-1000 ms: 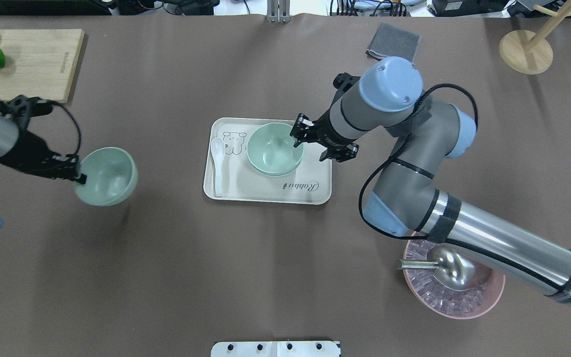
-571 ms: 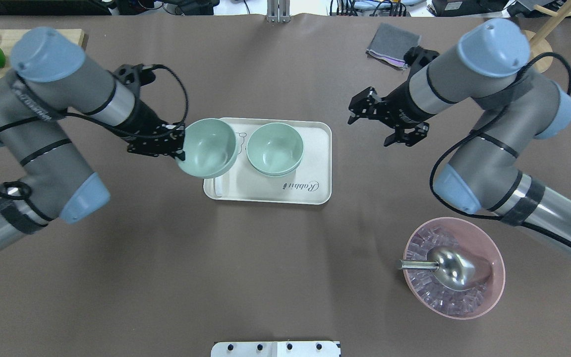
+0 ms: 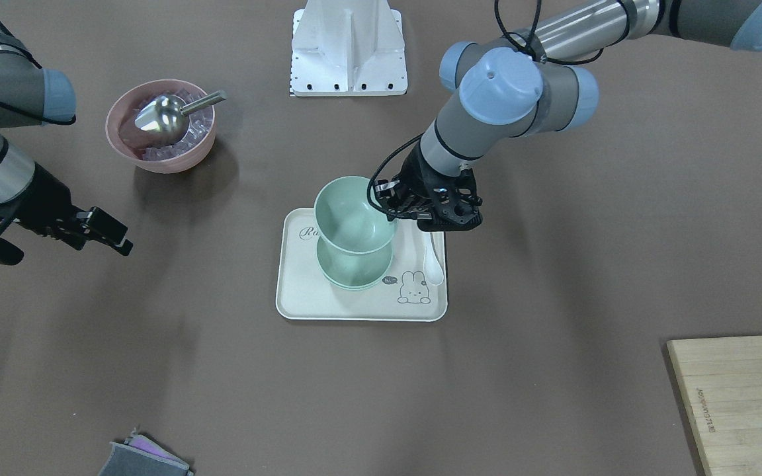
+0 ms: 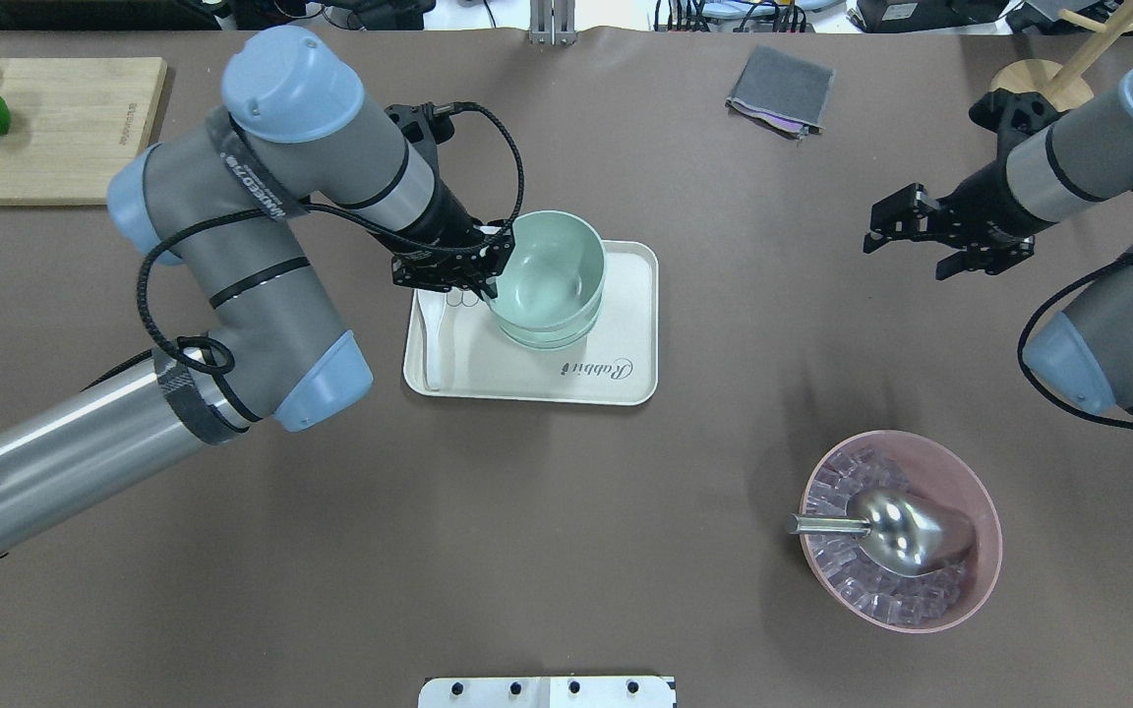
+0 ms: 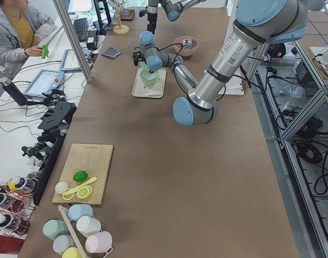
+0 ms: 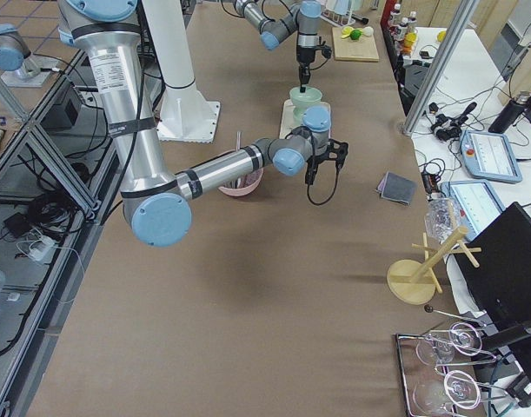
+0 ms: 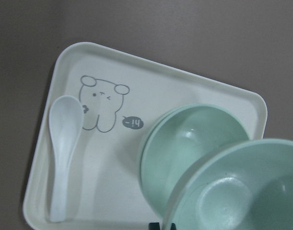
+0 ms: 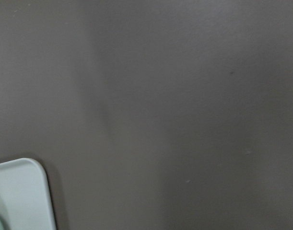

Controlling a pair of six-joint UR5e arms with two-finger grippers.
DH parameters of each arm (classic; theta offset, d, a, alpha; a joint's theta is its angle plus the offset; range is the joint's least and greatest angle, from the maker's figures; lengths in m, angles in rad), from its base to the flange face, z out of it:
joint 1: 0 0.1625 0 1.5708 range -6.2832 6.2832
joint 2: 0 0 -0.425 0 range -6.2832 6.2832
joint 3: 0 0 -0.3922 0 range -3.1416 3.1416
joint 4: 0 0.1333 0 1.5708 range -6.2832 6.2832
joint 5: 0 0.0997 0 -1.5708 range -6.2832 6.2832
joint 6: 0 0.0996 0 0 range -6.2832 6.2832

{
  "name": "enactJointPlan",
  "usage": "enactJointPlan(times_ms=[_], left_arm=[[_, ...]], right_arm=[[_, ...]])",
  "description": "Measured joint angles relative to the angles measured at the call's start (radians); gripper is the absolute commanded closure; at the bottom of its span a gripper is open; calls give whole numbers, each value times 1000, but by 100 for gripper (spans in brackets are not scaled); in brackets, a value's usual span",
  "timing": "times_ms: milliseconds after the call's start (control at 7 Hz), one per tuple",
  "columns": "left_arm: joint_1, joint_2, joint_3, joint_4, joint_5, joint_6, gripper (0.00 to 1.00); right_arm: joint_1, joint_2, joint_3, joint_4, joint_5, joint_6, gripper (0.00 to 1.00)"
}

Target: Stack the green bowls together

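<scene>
My left gripper (image 4: 495, 277) is shut on the rim of a pale green bowl (image 4: 559, 264) and holds it tilted just above the green bowls on the tray (image 4: 539, 332), which look like two nested. The front view shows the held bowl (image 3: 352, 215) above the lower ones (image 3: 354, 272), with the left gripper (image 3: 386, 198) at its rim. The left wrist view shows the held bowl (image 7: 242, 191) overlapping the lower bowl (image 7: 194, 143). My right gripper (image 4: 909, 236) is open and empty, far to the tray's right, and also shows in the front view (image 3: 108, 233).
The white tray (image 4: 616, 379) holds a white spoon (image 4: 434, 334) on its left. A pink bowl with ice and a metal scoop (image 4: 901, 536) stands at front right. A cutting board (image 4: 55, 128), a grey cloth (image 4: 781, 88) and a wooden stand (image 4: 1043, 98) lie along the back.
My left arm carried the green bowl from the table's left to just over the bowls on the tray. My right gripper left the tray and moved far right.
</scene>
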Motion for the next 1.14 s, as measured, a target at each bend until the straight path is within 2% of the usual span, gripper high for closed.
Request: enactJointPlan(times_ms=[286,714,857,1000,1143], left_arm=[[11,-18,34,0,21,1,100],[12,-22,62,-4,61,4,100],[12,-22,68,-8,64,5,30],[18,-20,73,-13,66,6,2],[29,-20,74,-24,78,5,2]], right_arm=[[40,-56,-5,2,4,-112,0],[57,-84,-13,2,1,-164,0],[59,-85,-15,2,0,-167,0],[60,-85,-19,2,-1,-169,0],[61,-85,-24,2,-2,-173,0]])
